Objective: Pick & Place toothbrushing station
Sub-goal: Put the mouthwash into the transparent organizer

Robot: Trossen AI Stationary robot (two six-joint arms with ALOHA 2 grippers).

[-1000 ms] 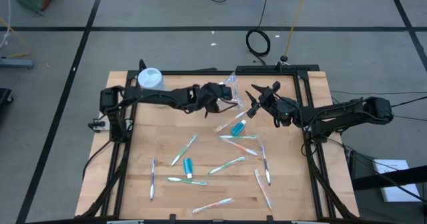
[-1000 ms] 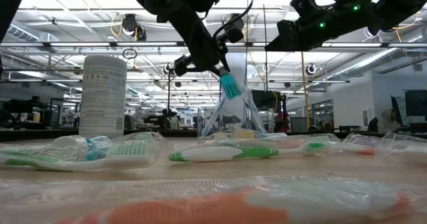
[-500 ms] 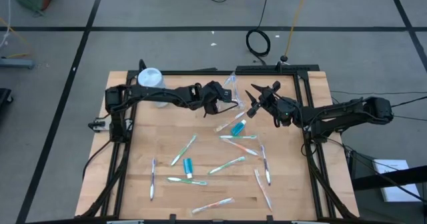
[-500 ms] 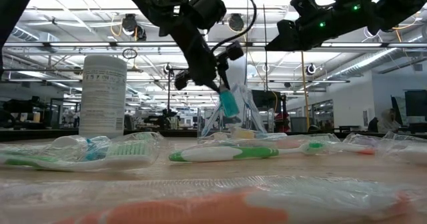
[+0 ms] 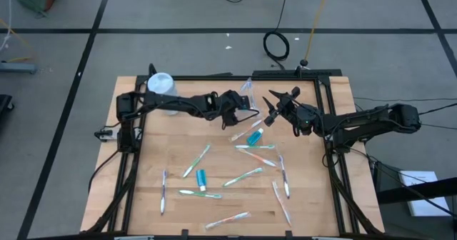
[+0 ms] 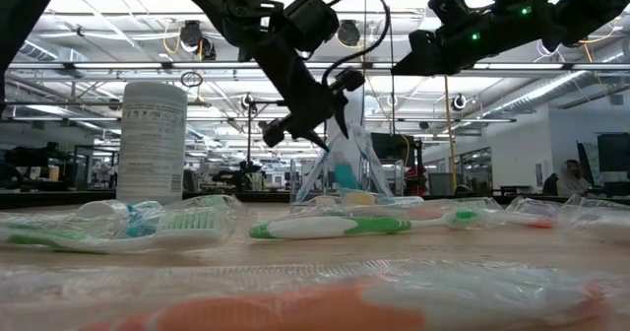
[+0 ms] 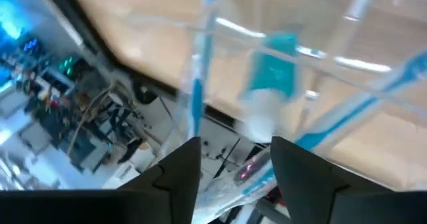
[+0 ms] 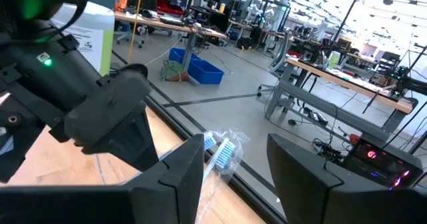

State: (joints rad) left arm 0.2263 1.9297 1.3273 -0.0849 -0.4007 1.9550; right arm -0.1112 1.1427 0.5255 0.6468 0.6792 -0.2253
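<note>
Blue toothpaste tube (image 6: pixel 344 176) stands upright in the clear cup (image 6: pixel 342 168), cap up; my left claw (image 5: pixel 238 112) open above it.

A tall white cylindrical container (image 5: pixel 161 83) with a printed label is standing upright at the far left corner of the wooden table (image 5: pixel 164 151), well apart from everything else on it. On the grey floor beyond the table a coiled black cable (image 5: pixel 276 45) is lying near a thin yellow cord (image 5: pixel 312 26) that is running down toward the table's black frame (image 5: pixel 330 111). Out in the room behind, workbenches are lining the hall and a blue bin (image 8: pixel 197 67) is sitting on the floor under one of them.
</note>
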